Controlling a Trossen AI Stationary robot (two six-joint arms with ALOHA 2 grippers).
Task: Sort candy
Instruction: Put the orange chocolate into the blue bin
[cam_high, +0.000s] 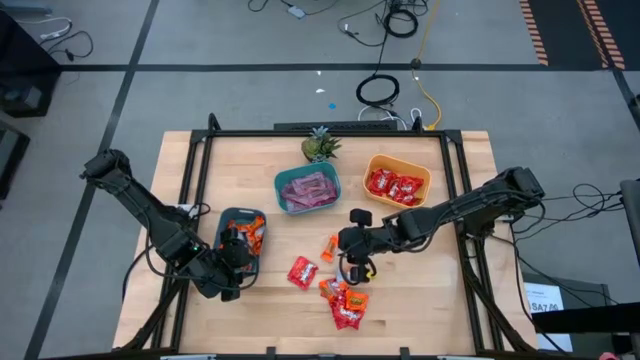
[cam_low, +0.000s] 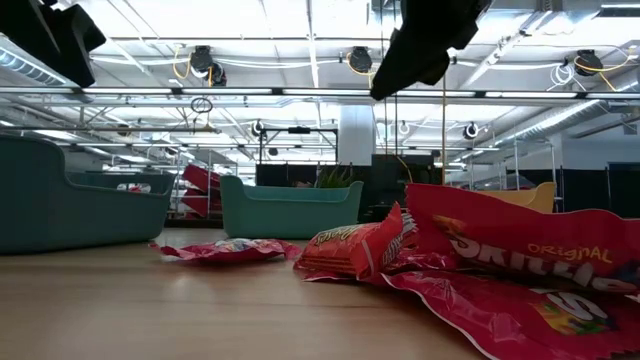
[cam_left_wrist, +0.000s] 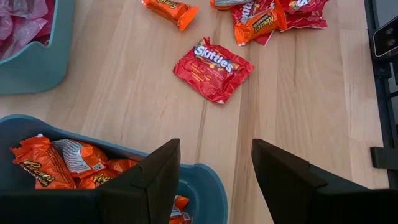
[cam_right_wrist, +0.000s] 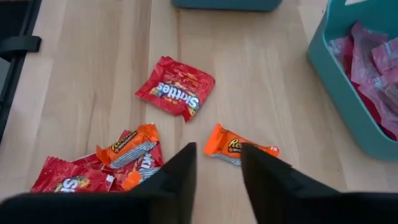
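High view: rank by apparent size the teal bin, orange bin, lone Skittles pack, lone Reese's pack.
1. Teal bin and orange bin: look about alike, not ranked.
2. Lone Skittles pack.
3. Lone Reese's pack, smallest.

floor (cam_high: 200, 40): grey, dark seams | cables (cam_high: 385, 90): black and yellow, loose | ceiling (cam_low: 300, 30): bright light strips, pipes | desk (cam_high: 270, 320): pale wood

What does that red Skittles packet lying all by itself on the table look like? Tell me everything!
The lone Skittles packet is a small, flat, roughly square pouch of shiny red wrapper, crinkled, with white lettering and little colored candy pictures. It looks sealed and lies flat on the bare wooden table, turned at an angle. Nothing touches it: it sits between the dark bowl of orange candies and the loose pile of candy.
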